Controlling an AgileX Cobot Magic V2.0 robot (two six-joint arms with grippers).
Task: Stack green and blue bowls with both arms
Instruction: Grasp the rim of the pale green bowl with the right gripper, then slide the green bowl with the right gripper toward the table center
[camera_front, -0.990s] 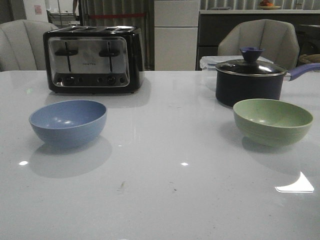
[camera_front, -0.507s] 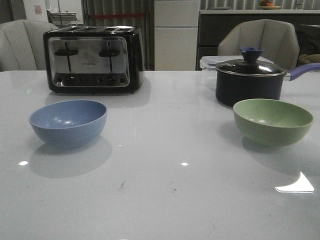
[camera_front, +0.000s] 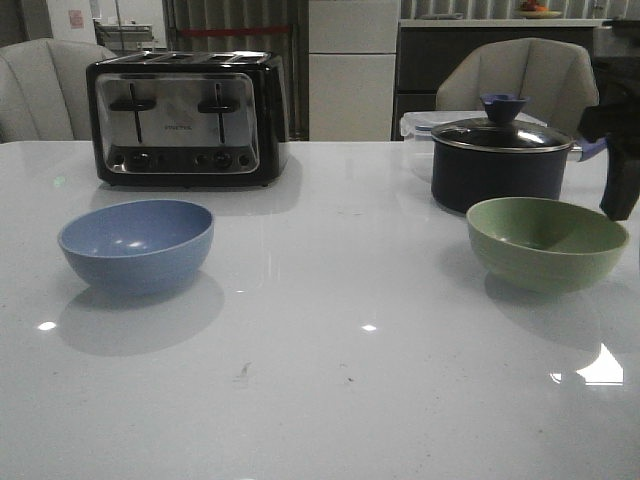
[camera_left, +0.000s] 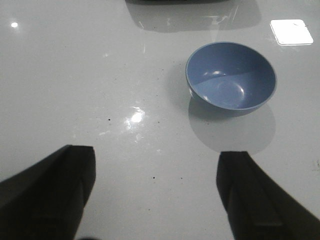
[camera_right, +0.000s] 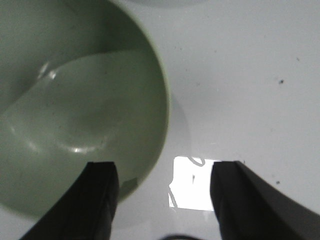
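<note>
Two bowls well apart on the table (camera_front: 330, 400): blue bowl (camera_front: 136, 243) left, green bowl (camera_front: 546, 241) right. Reach step: right gripper (camera_right: 162, 200) wide, poised over green rim; left gripper (camera_left: 155, 195) wide, short of blue. Next, likely: lower, straddle rim, close.

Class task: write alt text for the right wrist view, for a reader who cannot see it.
An open claw hangs above the edge of an empty green bowl, one finger over the bowl's inside and the other over the white table beside it. A bright patch of light reflects off the table between the fingers.
</note>
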